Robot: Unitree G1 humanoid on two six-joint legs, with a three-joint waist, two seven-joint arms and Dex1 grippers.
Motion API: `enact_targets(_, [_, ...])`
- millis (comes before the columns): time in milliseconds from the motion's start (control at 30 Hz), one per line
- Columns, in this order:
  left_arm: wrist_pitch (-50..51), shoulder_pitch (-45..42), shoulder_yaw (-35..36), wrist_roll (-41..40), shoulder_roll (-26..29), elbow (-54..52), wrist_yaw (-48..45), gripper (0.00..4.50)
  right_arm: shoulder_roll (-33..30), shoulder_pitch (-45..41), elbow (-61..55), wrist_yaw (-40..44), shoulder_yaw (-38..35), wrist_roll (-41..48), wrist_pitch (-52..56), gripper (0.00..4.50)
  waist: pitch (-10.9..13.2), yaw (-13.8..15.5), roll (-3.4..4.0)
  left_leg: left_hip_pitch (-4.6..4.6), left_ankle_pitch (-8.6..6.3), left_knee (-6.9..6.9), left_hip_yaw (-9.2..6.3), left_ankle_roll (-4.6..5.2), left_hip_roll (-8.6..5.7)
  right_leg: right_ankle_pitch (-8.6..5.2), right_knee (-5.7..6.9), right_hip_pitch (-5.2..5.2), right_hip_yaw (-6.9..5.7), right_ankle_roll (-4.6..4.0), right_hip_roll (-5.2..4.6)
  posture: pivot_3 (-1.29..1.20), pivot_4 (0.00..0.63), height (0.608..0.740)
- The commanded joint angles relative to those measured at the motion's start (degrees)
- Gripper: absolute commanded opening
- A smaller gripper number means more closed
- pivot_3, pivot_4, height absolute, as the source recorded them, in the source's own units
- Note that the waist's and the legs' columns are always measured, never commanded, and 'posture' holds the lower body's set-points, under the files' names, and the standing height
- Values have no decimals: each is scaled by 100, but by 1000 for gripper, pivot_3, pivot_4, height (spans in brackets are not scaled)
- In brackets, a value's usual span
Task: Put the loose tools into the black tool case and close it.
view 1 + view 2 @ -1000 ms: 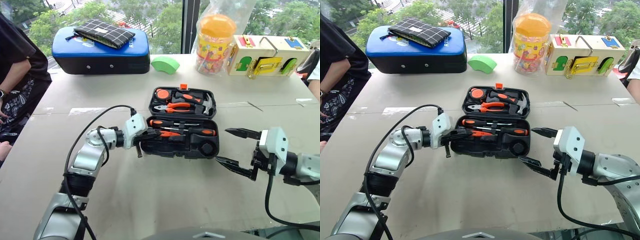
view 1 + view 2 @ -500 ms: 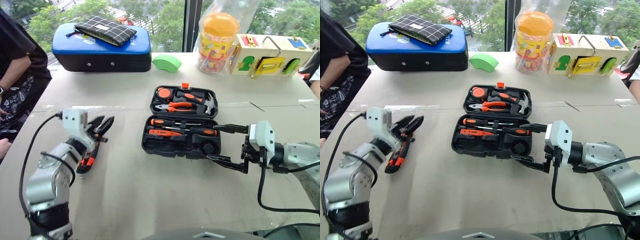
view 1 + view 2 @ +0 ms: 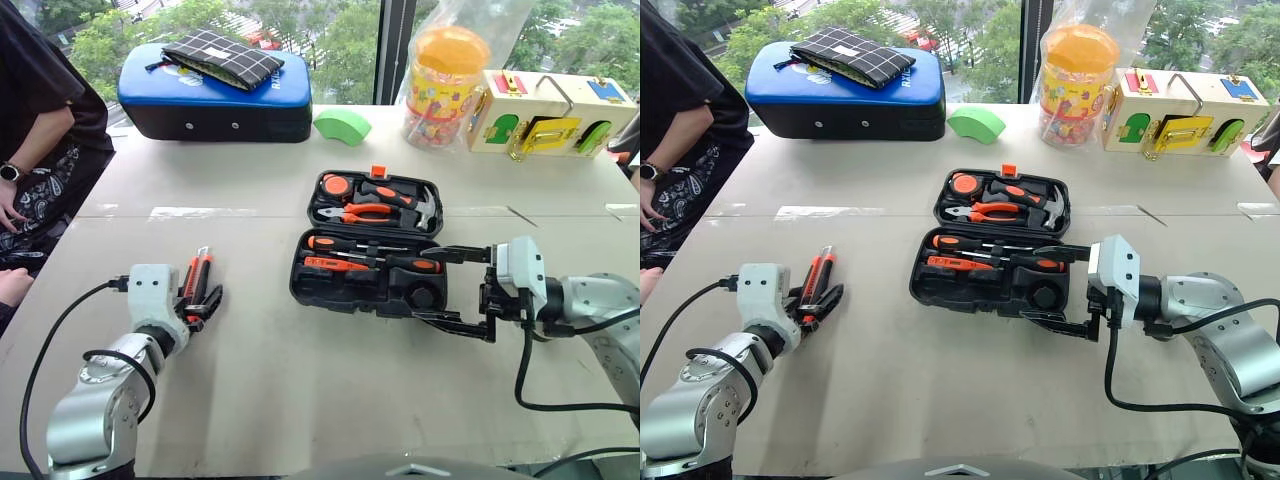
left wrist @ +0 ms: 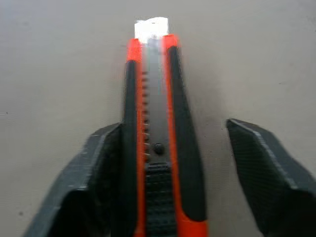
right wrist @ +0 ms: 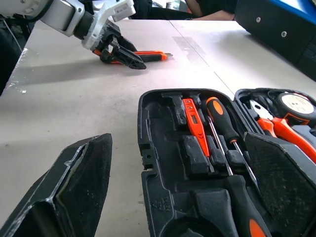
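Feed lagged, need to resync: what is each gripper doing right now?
Left gripper: open, fingers either side of the orange-and-black utility knife on the table.
Right gripper: open, empty, at the black tool case.

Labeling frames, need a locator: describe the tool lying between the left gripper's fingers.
On the beige table, well left of the open black tool case, the left gripper straddles it. It is a slim orange-and-black utility knife, lying alone on the bare tabletop, unlike the screwdrivers seated in the case.

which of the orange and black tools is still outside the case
The utility knife lying on the table between the left gripper's fingers; the other orange-and-black tools sit in the open black tool case.
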Motion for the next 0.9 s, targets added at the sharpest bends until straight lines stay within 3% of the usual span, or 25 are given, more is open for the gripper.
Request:
enact_targets(33, [-380,0,-67,-5,-34,119,-217,1534,-80,100,-296,10,-253,162,-34,4351,1,1,3,0,0,0,1,0,0,0,-2,0,1,0,0,0,150,740])
enact_targets(167, [-1096,-507,-220,-599,73,-66,-1304,1538,-117,333,-472,-35,-386,218,-55,4351,9,47,-1,-1,-1,0,1,1,0,-1,-2,0,1,-2,0,0,150,740])
enact_targets(333, [-1589,-1429,-1589,-724,1115,169,-3568,1538,-163,731,-693,-180,-751,194,-100,4351,10,107,14,-6,0,2,6,-1,0,-2,-11,-2,2,-4,0,0,150,740])
enact_targets(467, [-2370,-2502,-2846,15,1602,1084,-4793,1538,-237,1205,-854,-260,-1216,184,-104,4351,14,105,21,-1,0,-10,18,-1,0,2,-21,-2,5,0,1,0,150,740])
enact_targets(667, [-3742,-3900,-4170,1163,1411,2726,-5832,1538,-164,1904,-1303,-570,-1756,163,-54,4351,15,112,19,-1,2,-21,17,-3,3,11,-20,-6,-3,16,5,0,150,740])
enact_targets(900, [-3964,-4320,-4617,1425,1165,3230,-6409,1538,-12,2510,-1729,-928,-1963,72,-52,4351,14,110,17,-4,1,-19,16,1,3,12,-35,-2,-1,18,3,0,150,740])
